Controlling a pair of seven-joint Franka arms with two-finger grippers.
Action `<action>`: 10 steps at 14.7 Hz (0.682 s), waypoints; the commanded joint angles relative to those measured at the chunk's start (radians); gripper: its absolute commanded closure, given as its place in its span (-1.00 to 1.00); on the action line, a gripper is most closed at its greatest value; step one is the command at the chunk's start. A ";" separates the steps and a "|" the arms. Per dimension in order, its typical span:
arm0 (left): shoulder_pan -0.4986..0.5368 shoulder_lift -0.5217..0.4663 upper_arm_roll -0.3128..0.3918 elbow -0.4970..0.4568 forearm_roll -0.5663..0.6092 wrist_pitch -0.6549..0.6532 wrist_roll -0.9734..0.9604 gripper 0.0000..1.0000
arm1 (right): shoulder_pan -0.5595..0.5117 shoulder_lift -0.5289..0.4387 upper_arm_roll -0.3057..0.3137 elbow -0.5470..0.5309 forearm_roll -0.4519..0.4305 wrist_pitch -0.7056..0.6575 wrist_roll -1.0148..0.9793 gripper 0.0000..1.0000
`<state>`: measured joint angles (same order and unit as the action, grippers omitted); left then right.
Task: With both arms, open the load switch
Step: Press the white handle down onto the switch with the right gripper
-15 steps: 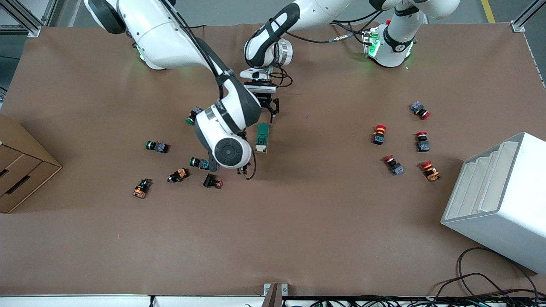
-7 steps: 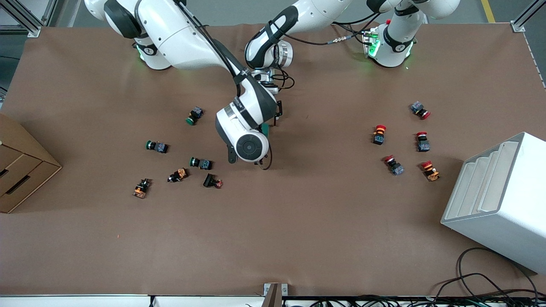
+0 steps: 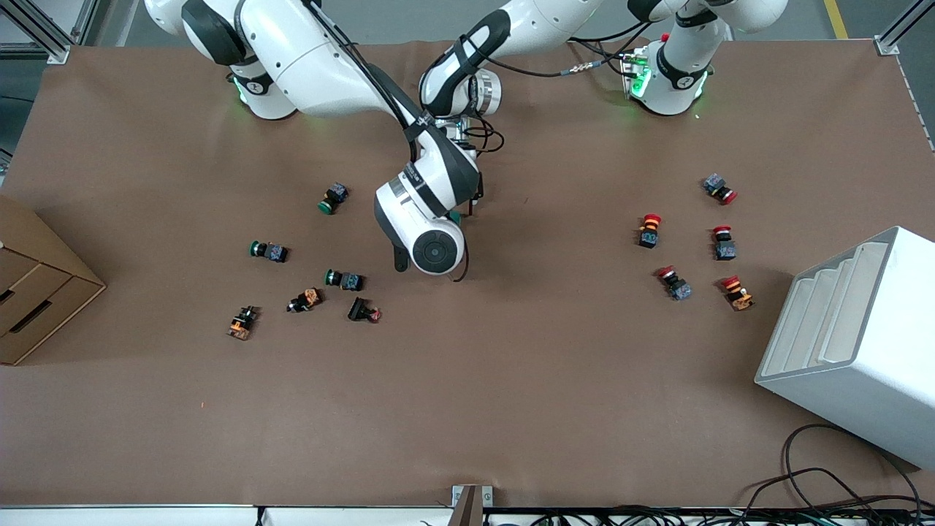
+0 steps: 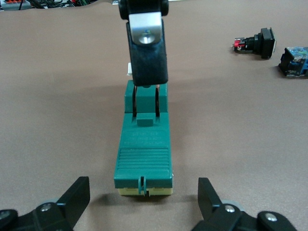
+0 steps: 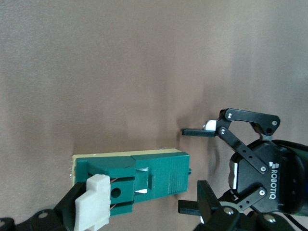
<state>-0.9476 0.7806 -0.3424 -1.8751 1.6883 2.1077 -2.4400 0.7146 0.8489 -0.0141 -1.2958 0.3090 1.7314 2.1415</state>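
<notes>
The load switch (image 4: pixel 144 144) is a dark-green block on a pale base, lying flat at mid-table, with its white tab (image 5: pixel 94 202) at one end. In the front view only a green sliver (image 3: pixel 455 216) shows under the right arm's wrist (image 3: pixel 431 234). My right gripper (image 5: pixel 139 204) is open and low over the switch, spanning its length; one finger (image 4: pixel 147 53) stands at the tab end. My left gripper (image 4: pixel 143 199) is open at the ribbed end, its fingers (image 4: pixel 79 197) apart from the block. It also shows in the front view as the left gripper (image 3: pixel 473 199).
Green-capped push buttons (image 3: pixel 343 279) lie scattered toward the right arm's end, the closest near the right wrist. Red-capped push buttons (image 3: pixel 649 230) sit toward the left arm's end, beside a white rack (image 3: pixel 855 343). A cardboard box (image 3: pixel 36 285) stands at the table's edge.
The right arm has swung from beside the load switch to over it, hiding it in the front view. The left gripper has barely moved.
</notes>
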 commanded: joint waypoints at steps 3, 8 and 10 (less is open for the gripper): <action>-0.003 -0.006 0.003 -0.001 0.021 -0.015 -0.025 -0.98 | -0.003 -0.001 0.028 0.013 0.019 -0.078 0.005 -1.00; 0.000 -0.009 0.006 0.002 0.022 -0.015 -0.016 -0.98 | -0.007 -0.002 0.046 0.013 0.027 -0.116 0.005 -1.00; -0.002 -0.006 0.006 -0.002 0.022 -0.015 -0.016 -0.98 | -0.007 -0.002 0.046 0.013 0.048 -0.118 0.003 -1.00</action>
<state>-0.9440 0.7806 -0.3399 -1.8700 1.6884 2.0998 -2.4403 0.7144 0.8489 0.0202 -1.2783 0.3196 1.6256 2.1411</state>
